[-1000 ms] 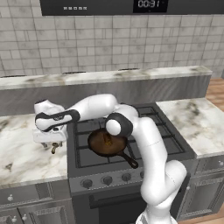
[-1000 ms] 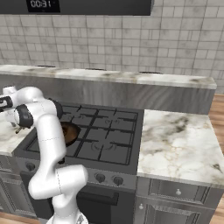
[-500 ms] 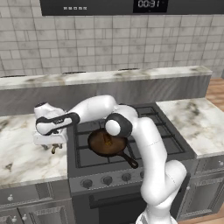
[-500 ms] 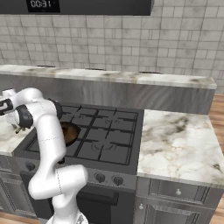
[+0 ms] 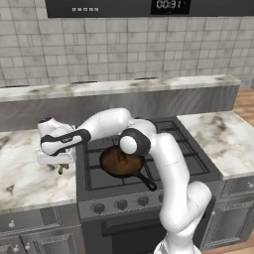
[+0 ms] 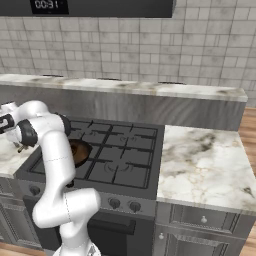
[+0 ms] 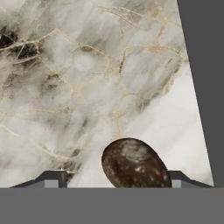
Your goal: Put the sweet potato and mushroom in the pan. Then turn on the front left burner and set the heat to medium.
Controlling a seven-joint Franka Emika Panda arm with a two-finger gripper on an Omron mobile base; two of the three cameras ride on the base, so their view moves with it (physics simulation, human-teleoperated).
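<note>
In the left base view the gripper [image 5: 60,166] hung low over the counter [image 5: 25,173] at left of frame, the pan [image 5: 121,162] at centre holding the sweet potato [image 5: 121,158]; the right base view added nothing; in the hand view the mushroom [image 7: 134,164] sat bottom centre between the fingertips [image 7: 52,178], jaws apart and not yet gripping, so closing should be square across the cap.

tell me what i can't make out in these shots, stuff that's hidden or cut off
- Mushroom, hand view: its lower part is cut off at the bottom, so any contact with the fingertips is unclear.
- Gripper, left base view: the white hand covers its jaws; a grip cannot be judged.
- Sweet potato, left base view: a small blur in the pan.
- Pan, right base view: the arm hides most of it.
- Stove knobs, left base view: too small to read settings.
</note>
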